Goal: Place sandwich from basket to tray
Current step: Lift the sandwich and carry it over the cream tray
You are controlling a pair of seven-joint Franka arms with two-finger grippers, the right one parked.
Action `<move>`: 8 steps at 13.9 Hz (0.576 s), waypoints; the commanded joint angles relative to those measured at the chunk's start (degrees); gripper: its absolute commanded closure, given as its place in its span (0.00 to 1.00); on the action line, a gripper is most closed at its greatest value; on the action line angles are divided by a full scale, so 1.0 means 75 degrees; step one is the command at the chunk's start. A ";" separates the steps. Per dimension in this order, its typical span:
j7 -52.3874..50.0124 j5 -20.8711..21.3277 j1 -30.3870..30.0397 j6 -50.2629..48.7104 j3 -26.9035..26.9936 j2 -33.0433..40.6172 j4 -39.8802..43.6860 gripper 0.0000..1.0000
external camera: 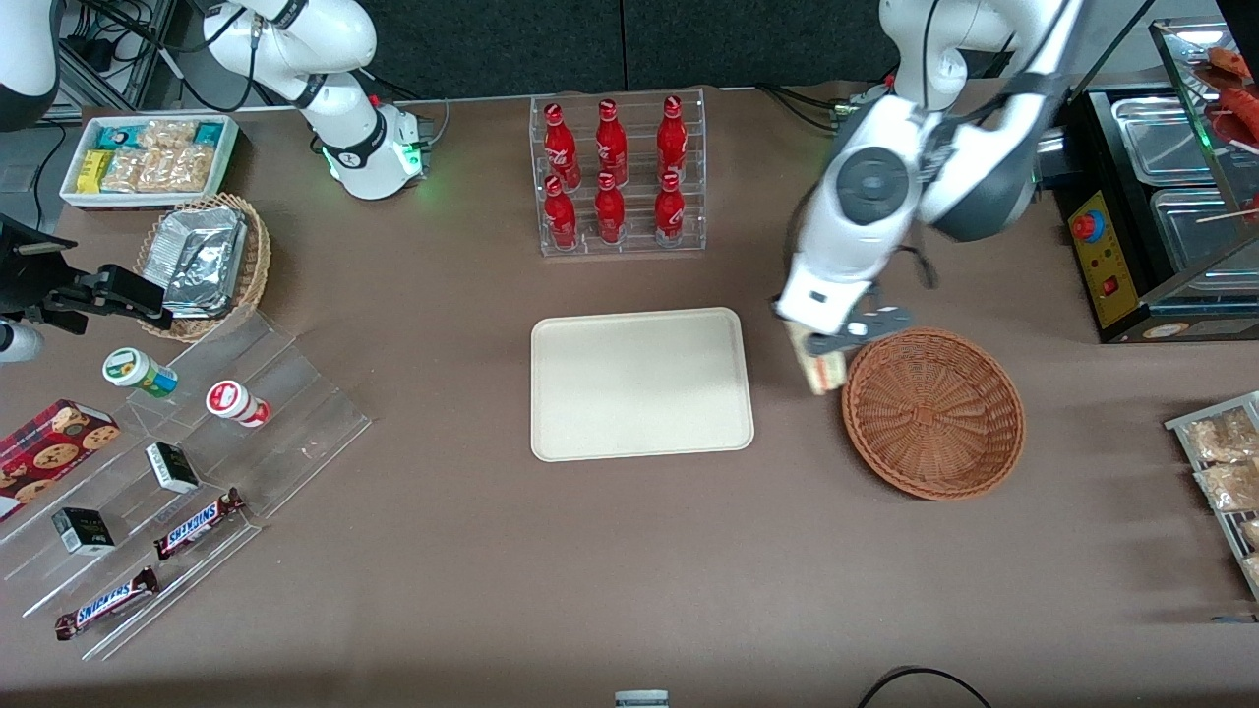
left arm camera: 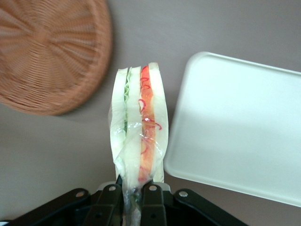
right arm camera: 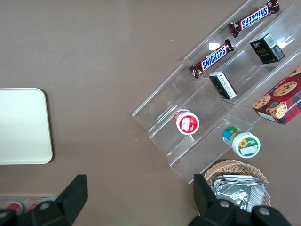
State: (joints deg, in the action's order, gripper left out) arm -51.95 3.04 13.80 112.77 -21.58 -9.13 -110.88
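Two fingers (left arm camera: 151,200) of the gripper (left arm camera: 133,197) clamp the sandwich (left arm camera: 138,136), long axis pointing away, between basket (external camera: 932,413) and tray (external camera: 639,383)

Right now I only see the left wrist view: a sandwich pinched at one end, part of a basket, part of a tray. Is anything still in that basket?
Observer: No. In the front view the whole basket shows, and nothing lies in it.
Operator: Is the sandwich over the tray yet?
Observer: Not yet. The gripper holds the sandwich above bare table, between the basket's rim and the tray.
Operator: Does the tray have anything on it? I see only one end.
Observer: Nothing; its whole surface is bare in the front view.
Operator: What else is nearby?
Observer: A clear rack of red bottles stands farther from the front camera than the tray.
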 commanded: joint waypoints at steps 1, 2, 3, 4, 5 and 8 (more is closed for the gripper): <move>-0.0724 0.0064 0.0678 0.0419 0.0018 -0.0820 0.0626 1.00; -0.0923 0.0087 0.0866 0.0583 0.0029 -0.1054 0.0744 1.00; -0.1076 0.0122 0.1065 0.0736 0.0030 -0.1300 0.0884 1.00; -0.1100 0.0134 0.1194 0.0912 0.0030 -0.1546 0.1025 1.00; -0.1112 0.0157 0.1393 0.1134 0.0030 -0.1827 0.1142 1.00; -0.1136 0.0448 0.1944 0.1790 0.0065 -0.2344 0.1272 1.00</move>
State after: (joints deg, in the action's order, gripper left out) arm -58.87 3.76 25.55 124.59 -21.79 -23.82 -104.11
